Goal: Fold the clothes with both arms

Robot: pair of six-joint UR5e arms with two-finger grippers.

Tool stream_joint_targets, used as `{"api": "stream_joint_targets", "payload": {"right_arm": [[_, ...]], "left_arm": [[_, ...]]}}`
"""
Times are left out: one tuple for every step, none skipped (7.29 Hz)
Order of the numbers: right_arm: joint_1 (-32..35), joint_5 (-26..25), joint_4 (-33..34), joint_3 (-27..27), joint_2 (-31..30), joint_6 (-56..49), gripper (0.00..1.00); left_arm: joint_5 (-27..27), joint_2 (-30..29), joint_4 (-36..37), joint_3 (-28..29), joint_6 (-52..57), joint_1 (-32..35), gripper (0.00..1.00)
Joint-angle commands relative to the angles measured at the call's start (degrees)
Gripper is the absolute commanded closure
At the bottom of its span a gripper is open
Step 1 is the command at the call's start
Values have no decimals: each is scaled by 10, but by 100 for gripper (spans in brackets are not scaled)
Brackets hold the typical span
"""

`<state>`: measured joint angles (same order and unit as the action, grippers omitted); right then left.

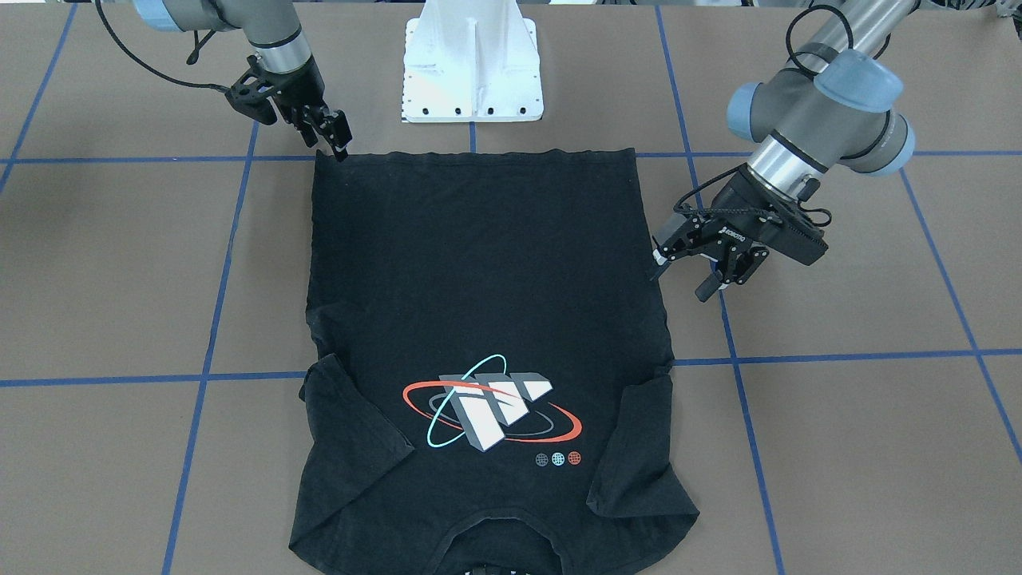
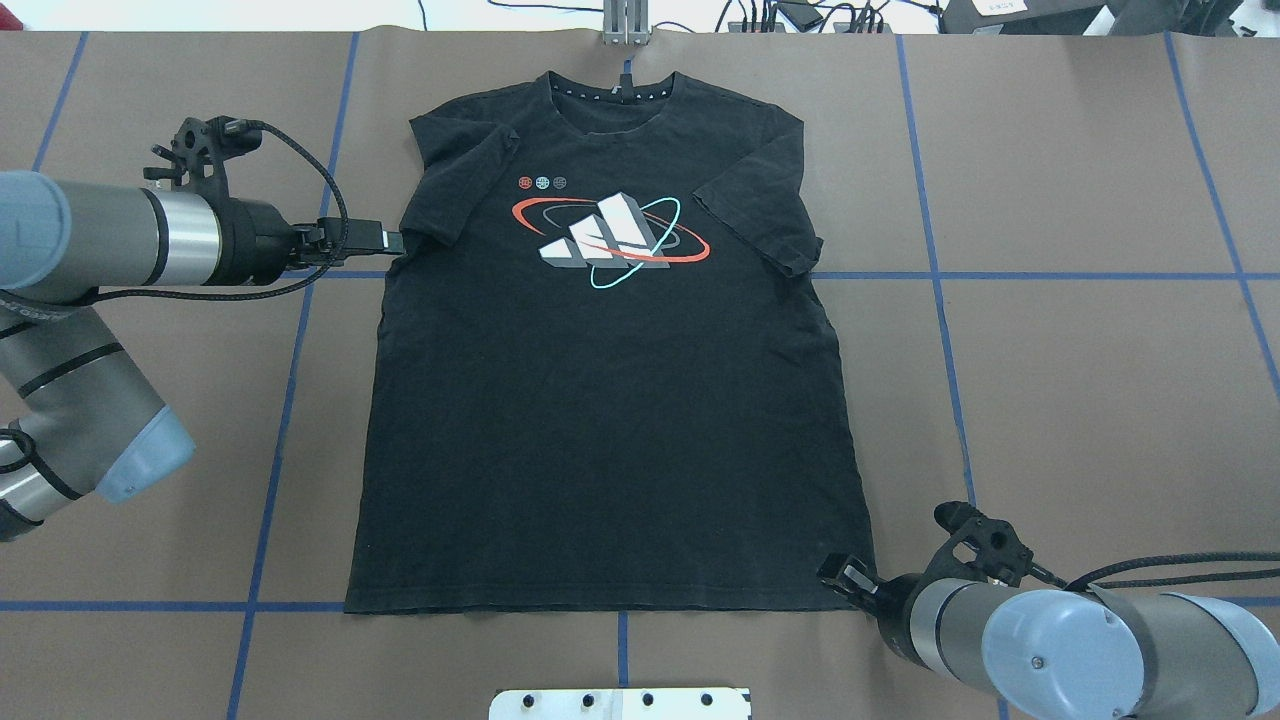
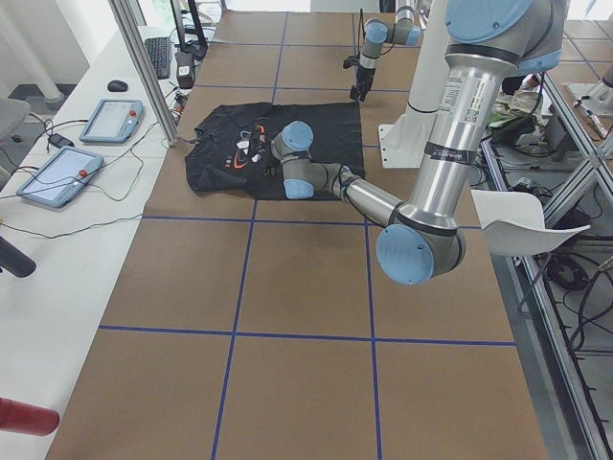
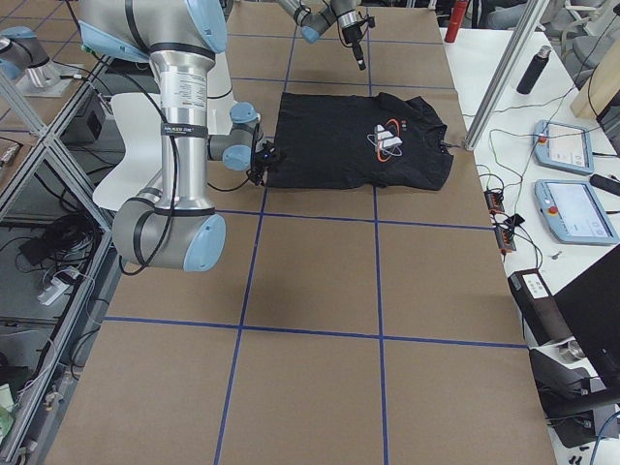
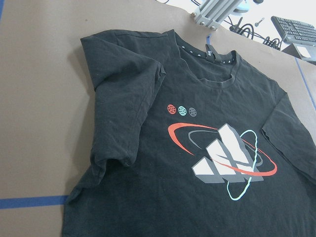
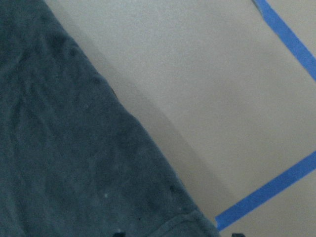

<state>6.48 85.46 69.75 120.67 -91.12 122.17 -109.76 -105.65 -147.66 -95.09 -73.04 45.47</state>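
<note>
The black T-shirt (image 1: 479, 279) (image 2: 600, 430) lies flat and face up, its red, teal and white logo (image 2: 610, 235) showing and its collar at the far edge from the robot. My left gripper (image 1: 681, 275) (image 2: 395, 240) hovers open beside the shirt's side edge, just below the sleeve. The left wrist view looks across the shirt's chest (image 5: 197, 148) with no fingers in sight. My right gripper (image 1: 331, 144) (image 2: 840, 575) stands open at the hem corner nearest the robot. That hem corner (image 6: 59, 163) fills the right wrist view, and nothing is held.
Brown paper with blue tape lines (image 2: 940, 275) covers the table. The white base mount (image 1: 471, 72) stands just behind the hem. An aluminium post (image 2: 625, 20) rises beyond the collar. Tablets (image 3: 110, 120) and a keyboard (image 5: 296, 27) lie on the side bench.
</note>
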Motion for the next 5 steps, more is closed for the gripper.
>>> {"api": "stream_joint_targets", "payload": {"right_arm": [[3, -5, 0, -5, 2, -2, 26], [3, -5, 0, -7, 2, -2, 30], [3, -5, 0, -13, 2, -2, 30], [3, -5, 0, -12, 2, -2, 40], [3, -5, 0, -13, 2, -2, 53]], "left_arm": [[2, 0, 0, 2, 1, 0, 0], [2, 0, 0, 3, 1, -1, 0], [10, 0, 0, 2, 1, -1, 0], [10, -1, 0, 3, 1, 0, 0], [10, -2, 0, 3, 1, 0, 0]]}}
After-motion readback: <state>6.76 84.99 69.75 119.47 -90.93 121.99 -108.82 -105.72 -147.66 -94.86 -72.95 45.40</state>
